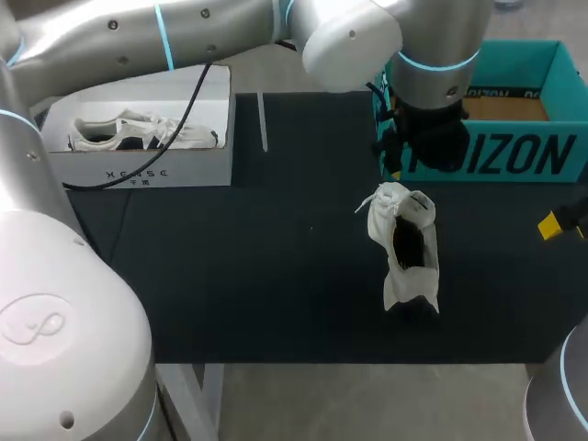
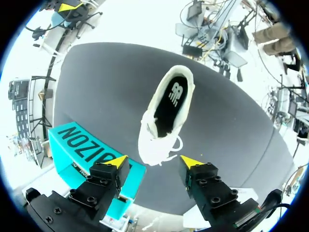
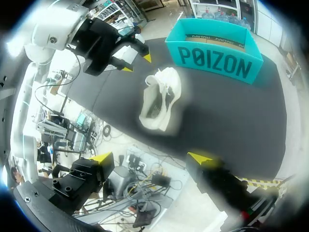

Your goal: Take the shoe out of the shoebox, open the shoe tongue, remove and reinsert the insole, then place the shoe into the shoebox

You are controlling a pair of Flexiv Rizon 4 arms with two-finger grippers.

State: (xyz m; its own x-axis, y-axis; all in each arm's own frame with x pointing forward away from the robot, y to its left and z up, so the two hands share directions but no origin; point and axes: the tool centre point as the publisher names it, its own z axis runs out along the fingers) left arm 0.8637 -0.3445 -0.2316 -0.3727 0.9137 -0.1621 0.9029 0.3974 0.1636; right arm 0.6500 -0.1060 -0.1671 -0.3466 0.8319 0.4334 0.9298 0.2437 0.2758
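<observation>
The shoe point(image 1: 405, 248) lies out on the surface point(image 1: 276, 257) just before the shoebox point(image 1: 501, 156), the left pincer point(image 2: 154, 162) above it spread and empty, so tongue-opening looks next: lower and pinch the tongue point(image 2: 155, 133).

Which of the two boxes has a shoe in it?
The white cardboard shoebox at the head view's left: a white sneaker with dark stripes lies inside. The teal cardboard box shows only bare floor.

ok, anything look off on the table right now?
Nothing really stands out. The white shoe sits upright on the mat outside the teal shoebox, insole inside, laces loose. Both the left claw and right claw are open, touching nothing. No spill or damage visible.
</observation>
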